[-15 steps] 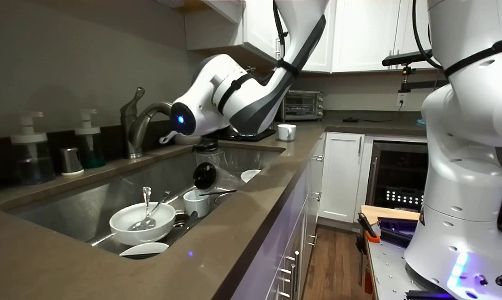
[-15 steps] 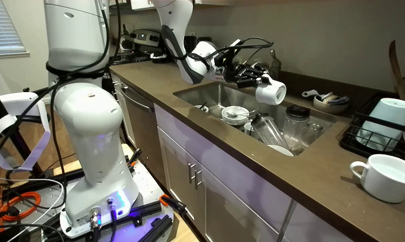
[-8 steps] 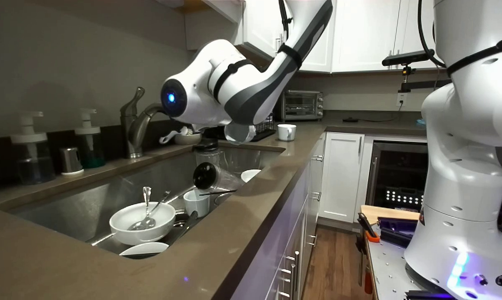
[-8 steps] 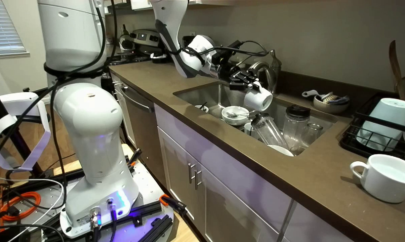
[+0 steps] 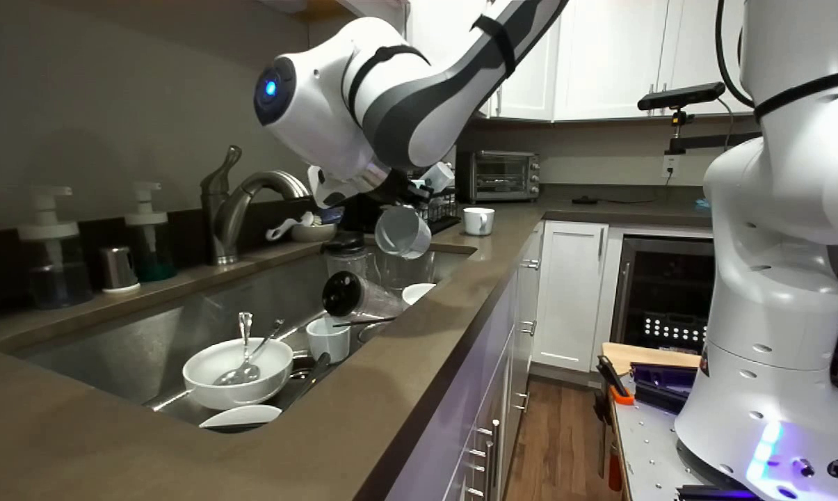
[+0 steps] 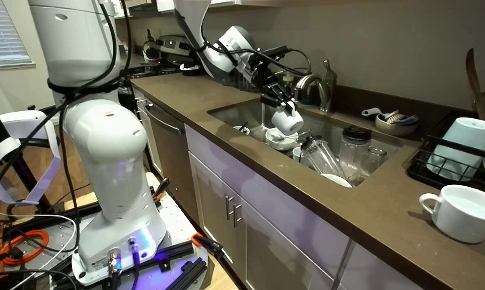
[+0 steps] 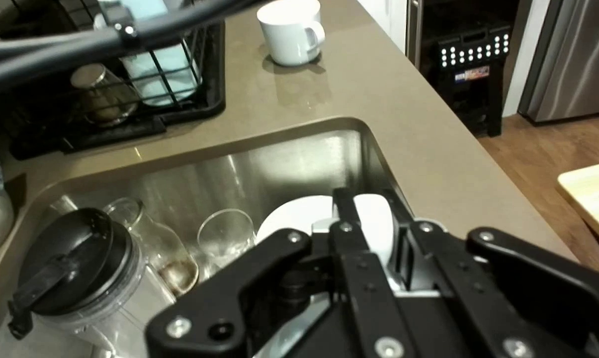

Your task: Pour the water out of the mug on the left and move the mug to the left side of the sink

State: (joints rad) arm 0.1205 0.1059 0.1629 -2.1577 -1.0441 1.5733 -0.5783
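– What do you have hold of?

– My black fingers (image 7: 348,241) are pinching a white mug (image 6: 287,122) at its handle side. The mug is in the air, tipped well over; in an exterior view its round mouth faces sideways, toward the camera.

– And what is under it?

– The steel sink (image 5: 133,341). Down inside are a white bowl (image 5: 234,391) and a tilted clear jar (image 6: 322,157), among other dishes. The faucet (image 6: 325,94) rises at the back edge, apart from the mug.

– Is the water out?

– I can't tell. No stream shows, and the mug's inside is not clear enough to read. Going by the tilt, I judge that pouring is the step in hand; lifting the mug and bringing it over the sink are done.

– What is left?

– Emptying any last water, turning the mug upright, then setting it on the brown worktop (image 6: 178,94) at the sink's left. None of that placing is done yet. Farthest out, to the sink's right, another white mug (image 7: 290,37) stands upright near a black drying rack (image 7: 218,74). I take it that one isn't meant.
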